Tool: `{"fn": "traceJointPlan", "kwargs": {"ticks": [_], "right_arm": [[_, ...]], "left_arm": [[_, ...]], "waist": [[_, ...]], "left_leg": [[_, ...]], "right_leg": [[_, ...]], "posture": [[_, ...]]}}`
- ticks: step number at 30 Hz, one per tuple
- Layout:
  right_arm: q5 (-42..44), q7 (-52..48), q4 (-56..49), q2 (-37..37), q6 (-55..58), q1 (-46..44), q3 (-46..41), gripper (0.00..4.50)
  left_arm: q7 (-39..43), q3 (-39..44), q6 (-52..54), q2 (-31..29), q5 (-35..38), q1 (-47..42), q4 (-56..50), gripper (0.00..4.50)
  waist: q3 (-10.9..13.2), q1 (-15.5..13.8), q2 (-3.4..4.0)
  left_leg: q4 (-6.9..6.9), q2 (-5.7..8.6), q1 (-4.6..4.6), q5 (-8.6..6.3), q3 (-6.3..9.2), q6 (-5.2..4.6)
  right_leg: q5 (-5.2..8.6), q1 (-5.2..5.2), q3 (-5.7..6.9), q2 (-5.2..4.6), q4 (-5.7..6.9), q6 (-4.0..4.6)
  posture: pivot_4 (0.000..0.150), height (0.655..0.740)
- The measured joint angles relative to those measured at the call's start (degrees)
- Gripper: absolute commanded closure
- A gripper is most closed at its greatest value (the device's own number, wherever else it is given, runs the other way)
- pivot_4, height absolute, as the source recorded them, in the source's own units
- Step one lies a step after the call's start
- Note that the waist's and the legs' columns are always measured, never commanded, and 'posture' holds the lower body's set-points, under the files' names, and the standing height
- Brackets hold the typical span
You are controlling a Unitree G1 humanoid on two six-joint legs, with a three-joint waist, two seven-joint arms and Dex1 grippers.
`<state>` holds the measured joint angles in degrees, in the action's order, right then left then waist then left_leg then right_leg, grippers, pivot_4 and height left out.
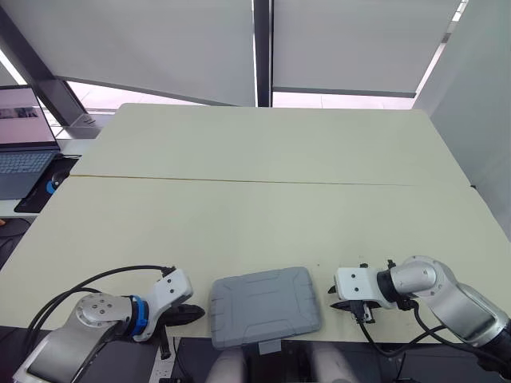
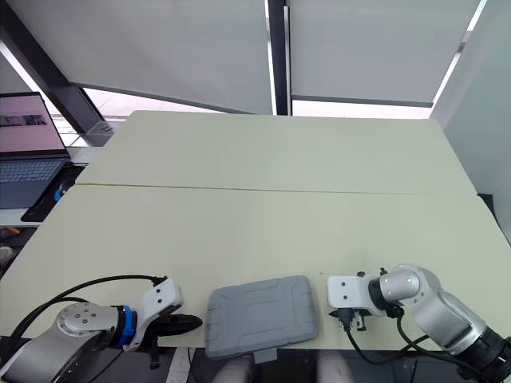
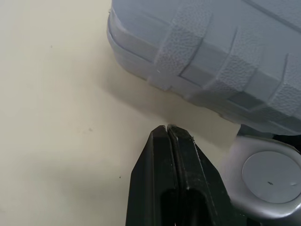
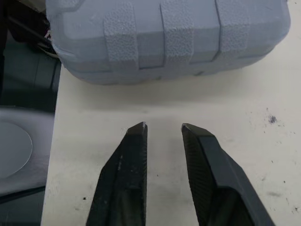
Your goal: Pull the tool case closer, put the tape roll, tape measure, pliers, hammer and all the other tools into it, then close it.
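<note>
The grey tool case [image 1: 265, 306] lies shut and flat at the table's front edge, its handle hanging over the edge. My left gripper [image 1: 200, 313] rests low on the table just left of the case; in the left wrist view its fingers [image 3: 168, 128] are pressed together, a short gap from the case's corner [image 3: 211, 56]. My right gripper [image 1: 335, 302] sits just right of the case. In the right wrist view its fingers [image 4: 163, 128] stand apart with bare table between them, pointing at the case's side wall [image 4: 164, 42]. No loose tools lie on the table.
The cream table [image 1: 263, 215] stretches far back, with a seam across its middle. An open laptop [image 1: 20, 152] stands off the table's left side, beside a dark object with a blue part [image 1: 49, 187]. The table's front edge [image 1: 192, 339] runs right under the case.
</note>
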<state>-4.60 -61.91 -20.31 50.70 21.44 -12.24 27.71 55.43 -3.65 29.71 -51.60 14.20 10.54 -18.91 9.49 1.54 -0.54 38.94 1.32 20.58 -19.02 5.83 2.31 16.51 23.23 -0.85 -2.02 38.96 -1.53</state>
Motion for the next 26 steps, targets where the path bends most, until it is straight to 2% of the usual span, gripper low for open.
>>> {"fn": "traceJointPlan", "kwargs": {"ticks": [3,7,10,14,18,23,26], "right_arm": [[-1.63,-0.25,0.69,-0.62,-0.93,-0.14,1.07,4.47],[-2.08,-0.92,0.63,0.24,-1.47,0.00,0.38,4.47],[-1.34,-2.01,0.55,2.06,-1.55,-0.01,-1.91,4.47],[3.88,-6.54,0.19,6.64,-2.67,-0.44,-8.61,4.47],[11.08,-12.37,-0.32,11.72,-3.25,-0.90,-16.22,4.47],[17.23,-18.58,0.56,18.05,-3.49,-1.81,-24.19,4.47],[18.02,-19.44,0.54,18.65,-3.58,-2.06,-25.05,4.47]], "left_arm": [[-0.73,-0.93,-0.29,0.49,-0.68,-0.73,0.86,4.50],[-0.75,-0.16,-3.04,0.27,-1.21,0.14,2.54,4.50],[1.32,3.37,-4.53,-0.92,0.24,2.11,4.36,4.50],[7.94,12.23,-9.68,-4.59,4.06,2.79,6.52,4.50],[11.26,19.64,-11.27,-7.65,5.92,2.34,8.52,4.50],[14.46,22.82,-13.61,-10.51,5.84,1.93,10.34,4.50],[15.15,22.91,-13.36,-10.51,6.12,1.28,10.71,4.50]], "waist": [[0.00,-0.01,0.00],[0.00,0.02,0.00],[0.01,0.03,0.01],[0.02,-0.04,0.01],[0.04,-0.03,0.04],[0.06,-0.02,0.05],[0.05,0.01,0.04]], "left_leg": [[0.00,0.00,0.01,0.00,-0.01,0.01],[-0.01,0.00,0.00,0.01,-0.02,0.01],[-0.01,-0.02,0.00,0.00,0.02,0.01],[0.00,-0.01,0.01,0.00,0.02,0.01],[-0.01,0.01,0.01,-0.01,-0.02,-0.01],[-0.02,0.00,0.01,-0.01,-0.03,-0.02],[-0.02,-0.02,0.00,-0.02,-0.05,-0.02]], "right_leg": [[0.00,0.01,-0.01,0.00,0.00,0.00],[0.00,0.02,-0.02,-0.01,-0.01,0.00],[0.00,0.02,0.02,0.00,0.00,0.00],[0.00,-0.01,0.05,-0.02,-0.03,0.00],[0.00,-0.01,0.03,-0.03,-0.06,0.00],[0.00,0.00,0.04,-0.03,-0.07,0.00],[0.00,-0.01,0.03,-0.02,-0.04,0.00]], "posture": [[0.150,0.7400],[0.150,0.7400],[0.150,0.7400],[0.150,0.7400],[0.150,0.7400],[0.150,0.7400],[0.150,0.7400]]}}
